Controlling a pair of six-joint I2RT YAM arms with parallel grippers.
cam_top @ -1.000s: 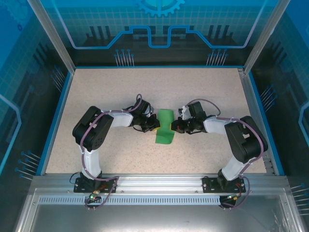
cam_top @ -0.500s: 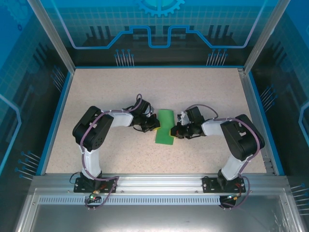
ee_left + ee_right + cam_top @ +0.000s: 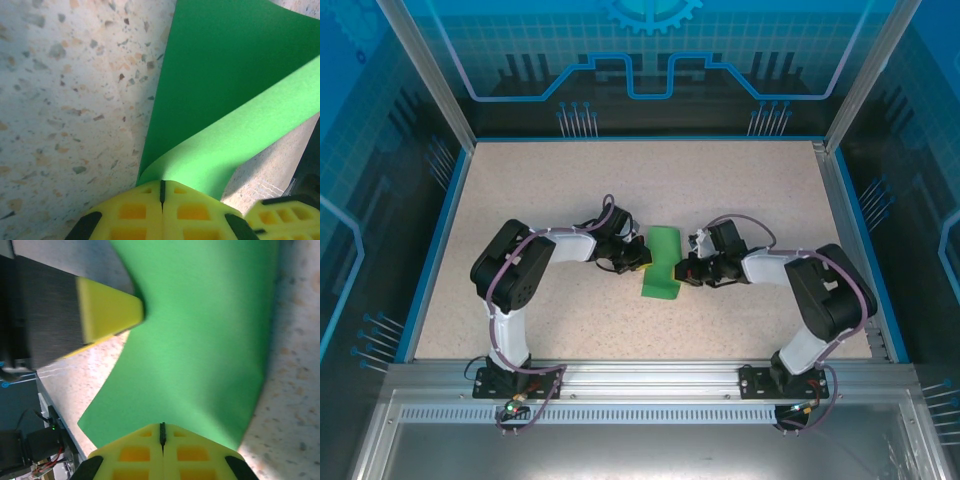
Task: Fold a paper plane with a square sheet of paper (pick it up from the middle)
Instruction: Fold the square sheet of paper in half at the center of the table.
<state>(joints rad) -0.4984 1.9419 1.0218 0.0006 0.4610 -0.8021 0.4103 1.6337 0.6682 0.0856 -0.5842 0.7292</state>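
A speckled beige tabletop lies within blue-tinted enclosure walls.

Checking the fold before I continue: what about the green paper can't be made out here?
- Top view: creases in the bright green paper sheet too small to see.
- Left wrist: its far edge cut off by the frame.
- Right wrist: its near edge hidden by the right end effector.

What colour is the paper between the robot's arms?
The paper is plain bright green, clearest in the right wrist view.
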